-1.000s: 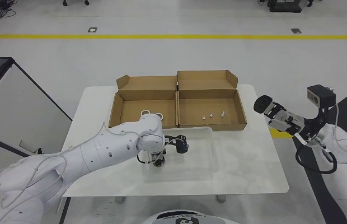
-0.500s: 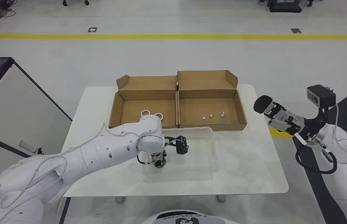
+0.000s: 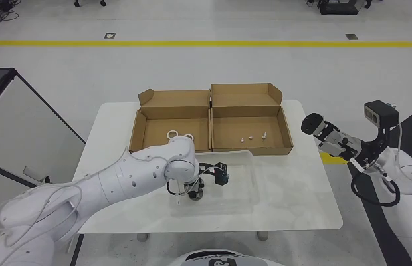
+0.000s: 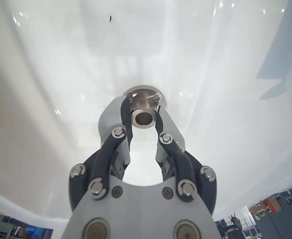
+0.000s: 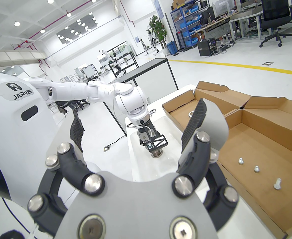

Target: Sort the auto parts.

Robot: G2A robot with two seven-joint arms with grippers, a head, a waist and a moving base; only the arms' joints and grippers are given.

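Because the left gripper (image 4: 143, 107) pinches the flanged bushing (image 4: 142, 118) by its smooth neck, apparently at the tips, it could slip free

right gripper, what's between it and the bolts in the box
Top view: bare floor and side wall of the box, then a strip of table, separate the right gripper from the bolts.

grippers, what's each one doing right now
left gripper: closed on the metal flanged bushing in the white tray
right gripper: open, holding nothing
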